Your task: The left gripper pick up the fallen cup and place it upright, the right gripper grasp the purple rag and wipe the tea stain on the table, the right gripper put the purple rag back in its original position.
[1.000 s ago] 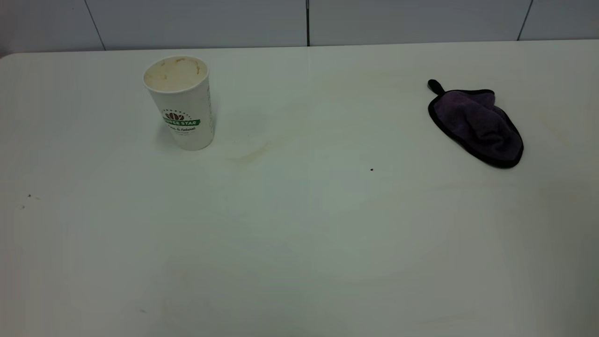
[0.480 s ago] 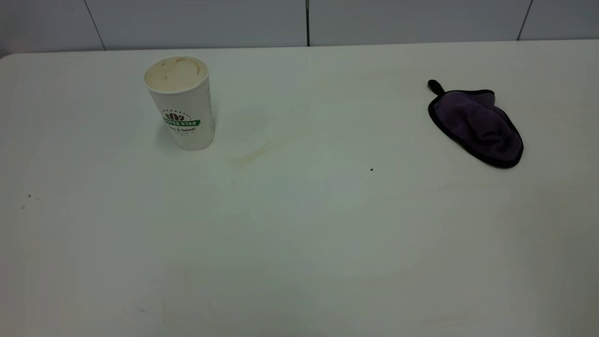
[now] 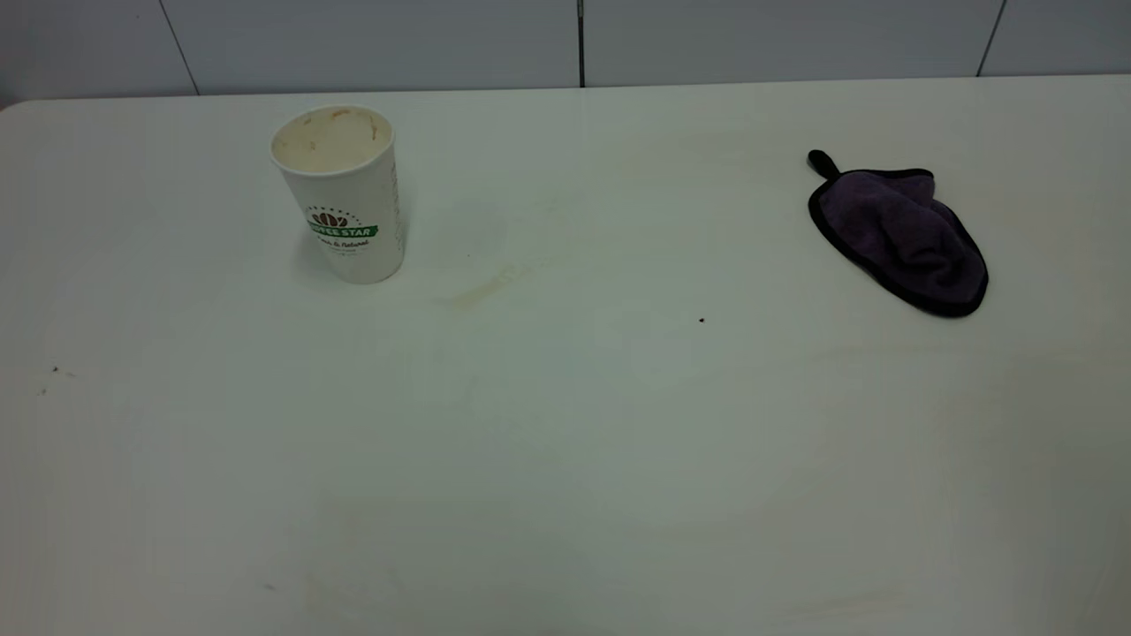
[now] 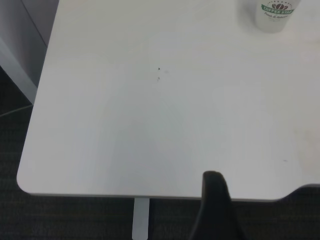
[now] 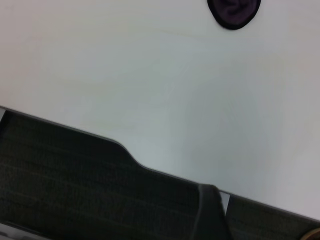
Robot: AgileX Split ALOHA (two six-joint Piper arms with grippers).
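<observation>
The cup (image 3: 343,194) stands upright at the back left of the table (image 3: 565,442), with its green logo facing the camera. It also shows in the left wrist view (image 4: 274,15). The tea stain (image 3: 482,287) shows only as a faint pale-brown streak just right of the cup. The purple rag (image 3: 901,234) lies flat at the back right, its loop tab pointing back-left. It also shows in the right wrist view (image 5: 233,12). Neither arm is in the exterior view. My left gripper (image 4: 216,210) and right gripper (image 5: 210,215) hang at the table's near edge, far from both objects.
A tiny black speck (image 3: 702,320) lies mid-table and a few specks (image 3: 55,370) lie near the left edge. A grey panelled wall (image 3: 565,40) runs behind the table. Dark floor (image 5: 60,175) lies beyond the near edge.
</observation>
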